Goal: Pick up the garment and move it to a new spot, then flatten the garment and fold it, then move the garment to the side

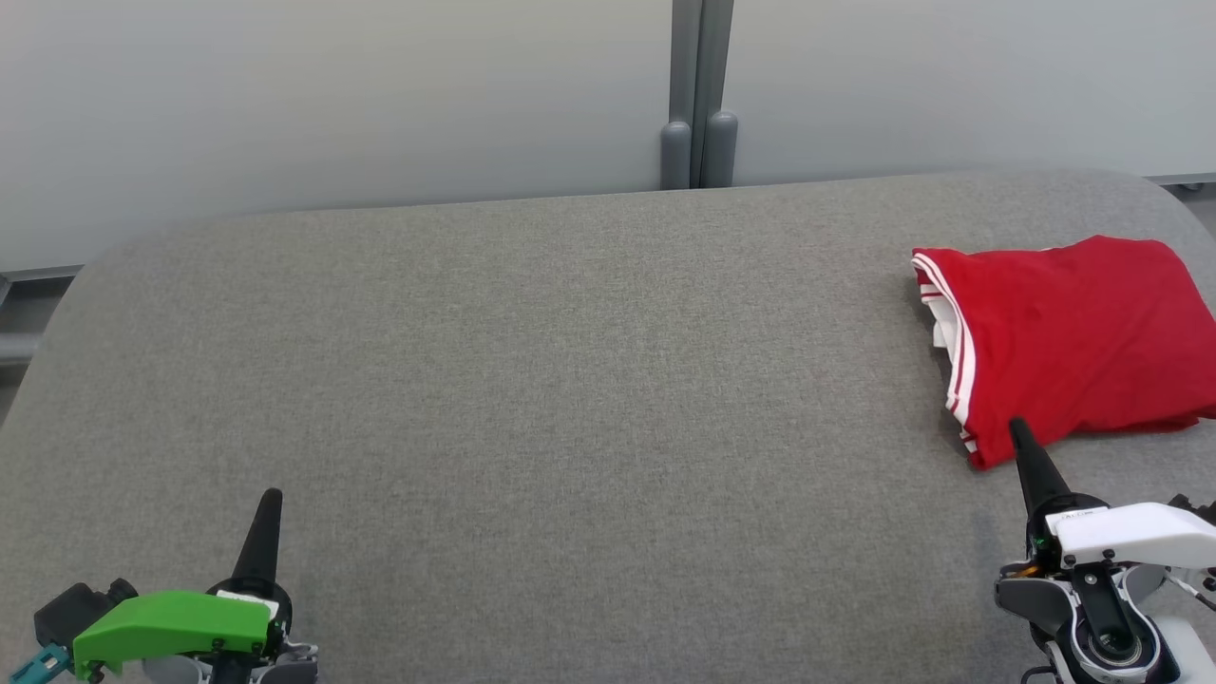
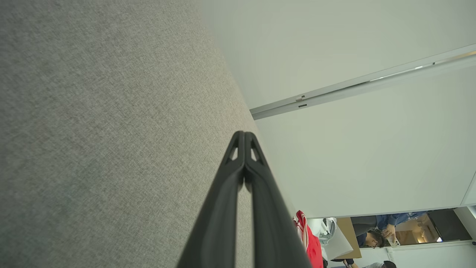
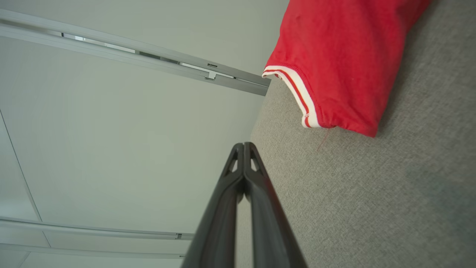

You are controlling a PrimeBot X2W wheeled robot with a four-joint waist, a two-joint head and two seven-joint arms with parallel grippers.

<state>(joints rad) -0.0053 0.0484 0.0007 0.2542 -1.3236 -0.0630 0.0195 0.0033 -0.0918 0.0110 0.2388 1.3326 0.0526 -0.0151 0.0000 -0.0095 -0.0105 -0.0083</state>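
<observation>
The left gripper (image 1: 272,498) and right gripper (image 1: 1018,426) hover pinched closed, empty, low over the table (image 1: 570,380). The garment (image 1: 1073,332) lies folded at the table's right end, just past the right tip. The move aside looks done; any new grasp needs 1 claw opened first.

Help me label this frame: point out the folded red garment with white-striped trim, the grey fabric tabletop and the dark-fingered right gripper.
Red garment (image 1: 1073,342): head view, middle of its top layer.
Grey fabric tabletop (image 1: 570,380): head view, bare centre.
Right gripper (image 1: 1021,432): head view, shut fingertips.
</observation>
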